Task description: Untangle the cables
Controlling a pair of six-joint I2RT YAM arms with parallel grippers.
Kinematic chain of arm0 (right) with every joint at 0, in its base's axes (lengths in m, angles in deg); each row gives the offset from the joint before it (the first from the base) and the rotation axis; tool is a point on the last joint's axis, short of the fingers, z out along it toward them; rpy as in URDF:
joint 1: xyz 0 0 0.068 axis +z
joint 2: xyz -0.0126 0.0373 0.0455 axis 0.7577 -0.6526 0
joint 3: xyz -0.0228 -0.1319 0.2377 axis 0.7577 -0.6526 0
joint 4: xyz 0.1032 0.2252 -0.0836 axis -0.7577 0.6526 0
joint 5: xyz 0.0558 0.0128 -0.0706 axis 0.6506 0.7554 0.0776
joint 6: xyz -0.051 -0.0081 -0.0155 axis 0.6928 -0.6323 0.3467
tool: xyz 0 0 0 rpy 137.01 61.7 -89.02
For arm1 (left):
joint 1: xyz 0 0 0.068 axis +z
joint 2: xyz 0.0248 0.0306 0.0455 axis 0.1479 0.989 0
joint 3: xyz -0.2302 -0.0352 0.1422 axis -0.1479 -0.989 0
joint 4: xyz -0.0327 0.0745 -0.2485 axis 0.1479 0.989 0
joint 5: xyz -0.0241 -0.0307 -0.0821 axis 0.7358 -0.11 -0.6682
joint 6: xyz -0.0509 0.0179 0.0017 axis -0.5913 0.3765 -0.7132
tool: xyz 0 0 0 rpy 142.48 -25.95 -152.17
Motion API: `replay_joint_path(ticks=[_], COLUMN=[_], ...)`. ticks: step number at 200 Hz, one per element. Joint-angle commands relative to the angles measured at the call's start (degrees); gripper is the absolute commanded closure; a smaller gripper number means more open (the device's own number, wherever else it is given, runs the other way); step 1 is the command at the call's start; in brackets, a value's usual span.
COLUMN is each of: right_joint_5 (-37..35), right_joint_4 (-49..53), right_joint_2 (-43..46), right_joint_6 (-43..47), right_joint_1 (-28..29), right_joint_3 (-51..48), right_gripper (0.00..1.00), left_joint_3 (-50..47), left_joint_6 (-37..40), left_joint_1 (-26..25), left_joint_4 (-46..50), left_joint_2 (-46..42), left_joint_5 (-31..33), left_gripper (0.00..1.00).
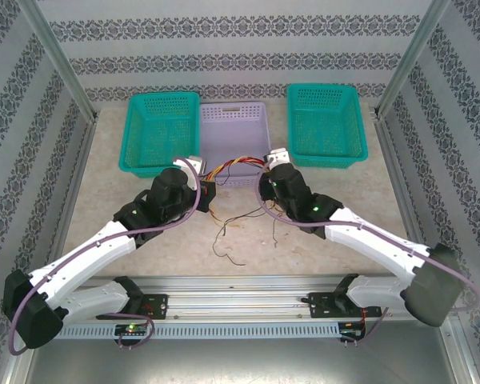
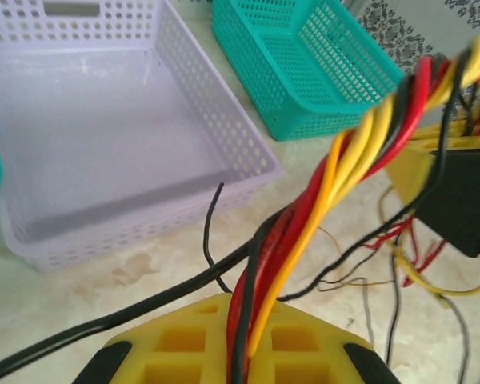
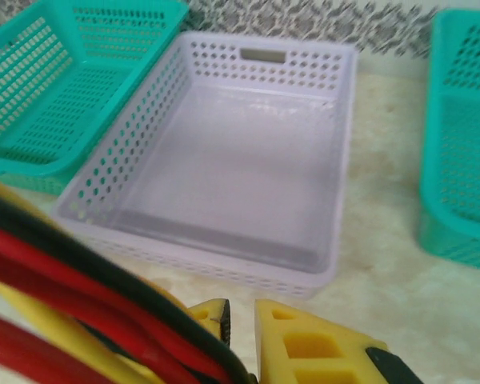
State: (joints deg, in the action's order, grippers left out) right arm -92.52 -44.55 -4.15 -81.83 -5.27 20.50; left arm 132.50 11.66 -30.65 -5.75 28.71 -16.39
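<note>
Cables (image 1: 234, 168), twisted red, black and yellow, are stretched between the two claws; one end is gripped by the closed left claw (image 1: 206, 189), the other is clamped by the right claw (image 1: 266, 166); loose strands are draped on the tabletop (image 1: 104, 186) nearer than both claws; a lavender basket (image 1: 232, 108) is seen just beyond them.

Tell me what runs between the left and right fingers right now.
A twisted bundle of red, black, yellow and orange cables stretches from the left gripper to the right gripper, seen in the top view.
</note>
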Motion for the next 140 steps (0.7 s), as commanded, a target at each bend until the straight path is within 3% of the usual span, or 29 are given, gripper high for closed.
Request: replay_joint_path(ticks=[1,23,66,91,127,140], right_joint_5=[-11.28,-13.51,-13.94,-15.95,-19.66,-17.64], right_joint_4=[5.95,8.30,12.78,13.90,16.90,18.10], right_joint_2=[4.13,6.52,10.11,10.34,8.85,8.32], right_joint_6=[3.21,4.39,3.77,4.17,4.35,2.70], right_joint_1=[-2.67,-4.90,-9.72,-11.02,-12.96,-14.73], right_joint_3=[0.47,0.35,1.13,1.81,4.13,4.82], right_gripper=[0.86,0.88,1.00,1.00,1.00,1.00], left_joint_3=[4.65,8.21,12.42,14.49,17.30,17.29], left_joint_6=[4.00,4.80,6.05,7.42,10.46,11.10], left_joint_1=[0.31,0.31,0.31,0.31,0.31,0.31], left_joint_4=[10.41,15.82,23.83,26.64,31.24,31.38], left_joint_2=[1.25,3.61,5.31,5.75,7.23,7.13], left_joint_5=[11.78,14.79,19.54,20.14,26.85,27.61], left_gripper=[1.00,1.00,1.00,1.00,1.00,1.00])
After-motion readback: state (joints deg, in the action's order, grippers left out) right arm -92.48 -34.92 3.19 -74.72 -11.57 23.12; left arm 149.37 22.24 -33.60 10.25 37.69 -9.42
